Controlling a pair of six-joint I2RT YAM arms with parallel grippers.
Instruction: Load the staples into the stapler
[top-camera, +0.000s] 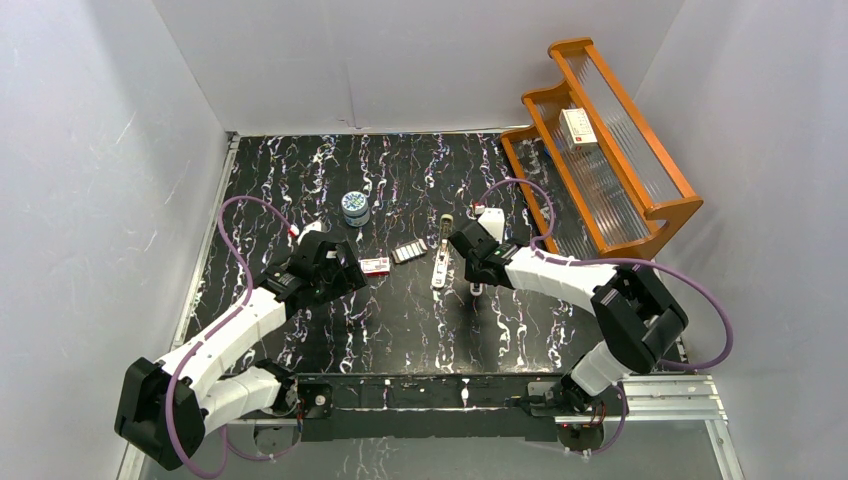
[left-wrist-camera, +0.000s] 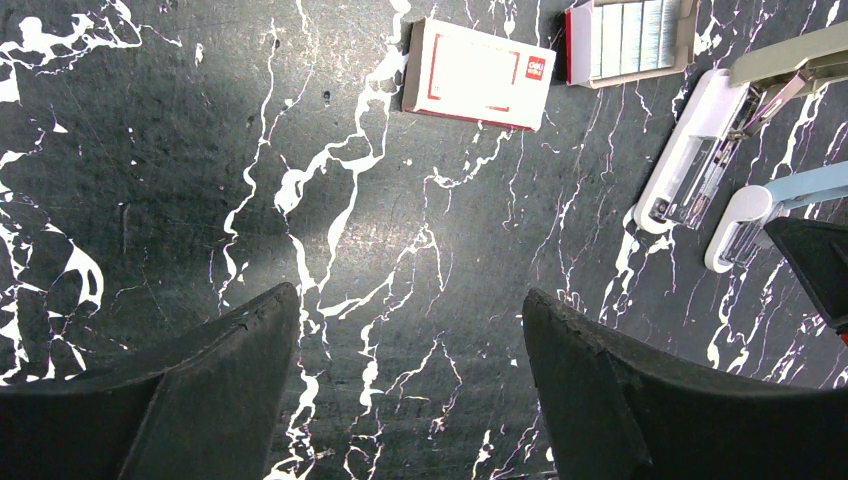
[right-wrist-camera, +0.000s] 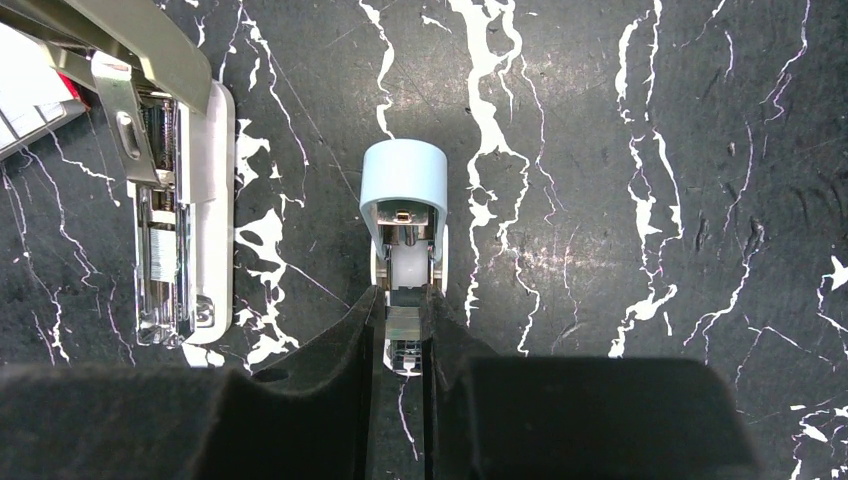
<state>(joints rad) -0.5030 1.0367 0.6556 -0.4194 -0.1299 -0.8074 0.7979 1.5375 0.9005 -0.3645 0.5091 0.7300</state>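
Observation:
The cream stapler (top-camera: 440, 264) lies mid-table with its lid swung up, metal rail showing (right-wrist-camera: 160, 250); it also appears at the right of the left wrist view (left-wrist-camera: 690, 160). The staples (top-camera: 409, 251) sit in their grey tray (left-wrist-camera: 632, 35), with the red-and-white sleeve (left-wrist-camera: 478, 72) just left of it (top-camera: 374, 265). My left gripper (left-wrist-camera: 410, 300) hangs open over bare table, short of the sleeve (top-camera: 348, 275). My right gripper (right-wrist-camera: 404, 335) is shut on a small strip of staples over the near end of a light blue stapler (right-wrist-camera: 403, 185), right of the cream one; a small silvery piece shows between the fingers.
A round blue-and-white tin (top-camera: 354, 207) stands behind the sleeve. A wooden rack (top-camera: 640, 205) fills the back right, with a white box (top-camera: 577, 125) on its shelf. White walls close in the dark marbled table (top-camera: 400, 330) on three sides.

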